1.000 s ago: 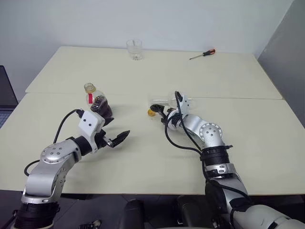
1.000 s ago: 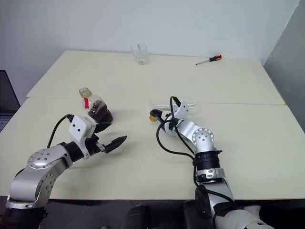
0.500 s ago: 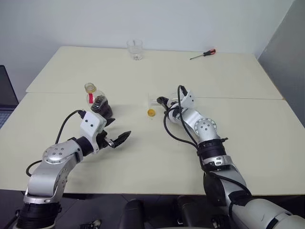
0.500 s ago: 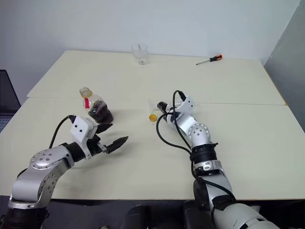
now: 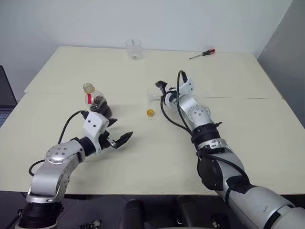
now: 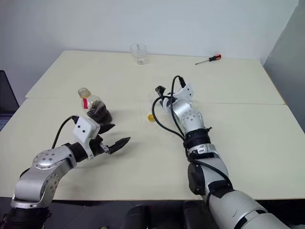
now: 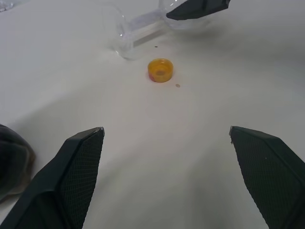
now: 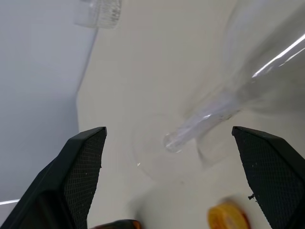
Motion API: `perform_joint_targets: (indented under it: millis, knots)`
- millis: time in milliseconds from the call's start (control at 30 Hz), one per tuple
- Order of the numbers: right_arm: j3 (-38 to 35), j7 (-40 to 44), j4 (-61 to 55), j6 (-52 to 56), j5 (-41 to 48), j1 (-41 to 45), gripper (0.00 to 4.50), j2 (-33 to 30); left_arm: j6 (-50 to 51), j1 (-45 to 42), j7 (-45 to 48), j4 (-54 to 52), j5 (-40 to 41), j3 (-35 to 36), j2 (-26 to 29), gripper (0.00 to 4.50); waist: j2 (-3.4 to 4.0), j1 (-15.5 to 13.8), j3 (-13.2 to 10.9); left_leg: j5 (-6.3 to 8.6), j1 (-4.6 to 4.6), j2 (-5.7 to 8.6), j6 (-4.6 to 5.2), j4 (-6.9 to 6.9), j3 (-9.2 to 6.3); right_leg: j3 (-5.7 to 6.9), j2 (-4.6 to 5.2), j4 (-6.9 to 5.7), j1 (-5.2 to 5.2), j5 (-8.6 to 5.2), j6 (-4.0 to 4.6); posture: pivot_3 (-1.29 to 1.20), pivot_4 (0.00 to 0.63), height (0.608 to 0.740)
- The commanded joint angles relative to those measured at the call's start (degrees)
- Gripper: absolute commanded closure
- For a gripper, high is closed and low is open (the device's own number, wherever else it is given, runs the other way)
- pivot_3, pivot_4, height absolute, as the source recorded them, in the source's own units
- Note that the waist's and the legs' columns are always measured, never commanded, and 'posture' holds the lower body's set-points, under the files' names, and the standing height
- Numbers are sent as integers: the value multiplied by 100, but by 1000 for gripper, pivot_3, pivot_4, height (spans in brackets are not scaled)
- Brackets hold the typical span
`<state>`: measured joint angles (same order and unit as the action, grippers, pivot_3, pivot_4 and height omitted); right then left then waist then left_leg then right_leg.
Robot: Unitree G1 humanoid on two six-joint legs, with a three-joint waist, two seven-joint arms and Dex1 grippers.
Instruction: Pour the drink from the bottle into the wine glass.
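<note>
The bottle stands upright and uncapped on the table's left, with the dark drink low in its body. Its yellow cap lies loose mid-table. My left gripper hovers open just in front of the bottle, with nothing between its fingers. The wine glass lies on its side beyond the cap, foot toward the bottle. My right gripper is open by the glass. In the right wrist view the stem and foot lie between its fingers. I cannot tell whether they touch.
A short clear tumbler stands at the table's far edge. A red-handled screwdriver lies at the far right. A seam runs across between the two tabletops. A dark laptop edge shows at the far left.
My right arm has stretched forward and risen, rolling its wrist, and now sits farther up the table by the lying glass. The cap is now uncovered. The left arm has stayed still.
</note>
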<state>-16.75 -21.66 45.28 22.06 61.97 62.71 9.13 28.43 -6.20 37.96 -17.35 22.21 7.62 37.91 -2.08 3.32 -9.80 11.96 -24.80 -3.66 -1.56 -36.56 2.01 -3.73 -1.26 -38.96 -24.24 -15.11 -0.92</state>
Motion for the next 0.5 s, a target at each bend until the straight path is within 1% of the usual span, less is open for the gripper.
perform_joint_targets:
  millis: [33, 233, 500]
  knots:
    - [-106, 114, 141, -77, -36, 309, 0, 1187, -17, -58, -19, -158, -9, 77, 25, 21, 1, -5, -1, 0, -1, 0, 0, 4, 0, -1, 2, 0, -1, 0, 1, 0, 150, 740]
    - [-151, 154, 259, -61, -69, 365, 0, 1137, -10, -57, -31, -164, -13, 89, 26, 21, 1, -2, -1, 0, 0, 0, 0, 9, -2, -2, 10, 0, -4, 0, 1, 0, 150, 740]
    - [-151, 185, 83, 40, -138, 348, 0, 988, -66, -79, -17, -113, -33, 73, 14, 21, 2, -1, -1, 0, 0, 0, 0, 9, -2, -1, 9, -1, -3, -1, 2, 0, 150, 740]
